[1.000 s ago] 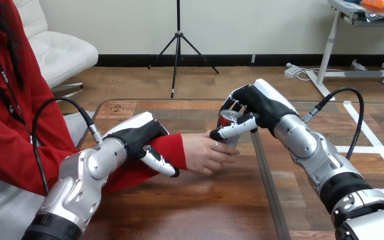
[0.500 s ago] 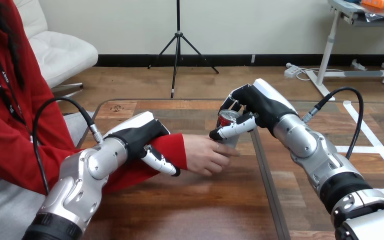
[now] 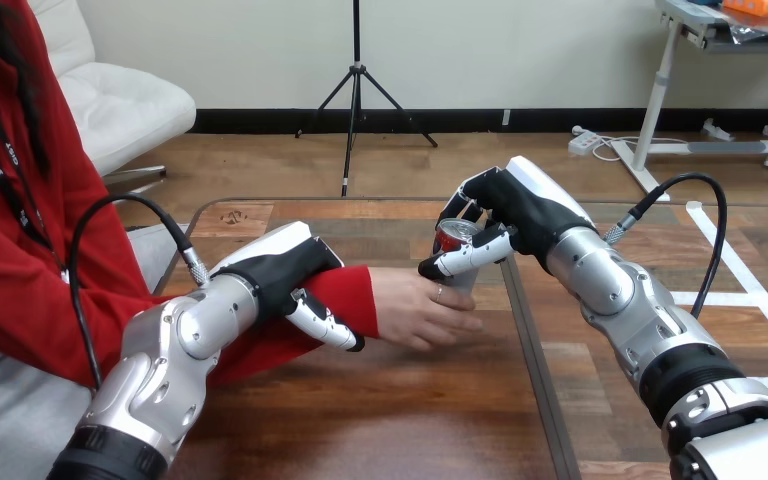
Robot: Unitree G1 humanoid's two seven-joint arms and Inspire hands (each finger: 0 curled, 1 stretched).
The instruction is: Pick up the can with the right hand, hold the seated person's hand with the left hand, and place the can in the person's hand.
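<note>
My right hand (image 3: 505,215) is shut on a small can (image 3: 456,243) with a silver top and red side, held upright just above the table. The person's hand (image 3: 420,310) reaches in from the left, fingers under and around the can's lower part, touching it. My left hand (image 3: 285,268) lies over the person's forearm in the red sleeve (image 3: 345,300), its fingers and thumb curled round it near the wrist. Most of the can's body is hidden by my right thumb and the person's fingers.
The wooden table (image 3: 410,400) has a dark seam (image 3: 530,340) running front to back just right of the can. Its near part lies bare between my two arms. The person sits at the left side.
The person's hand and my left hand have shifted slightly to the right, toward the can. My right hand has hardly moved.
</note>
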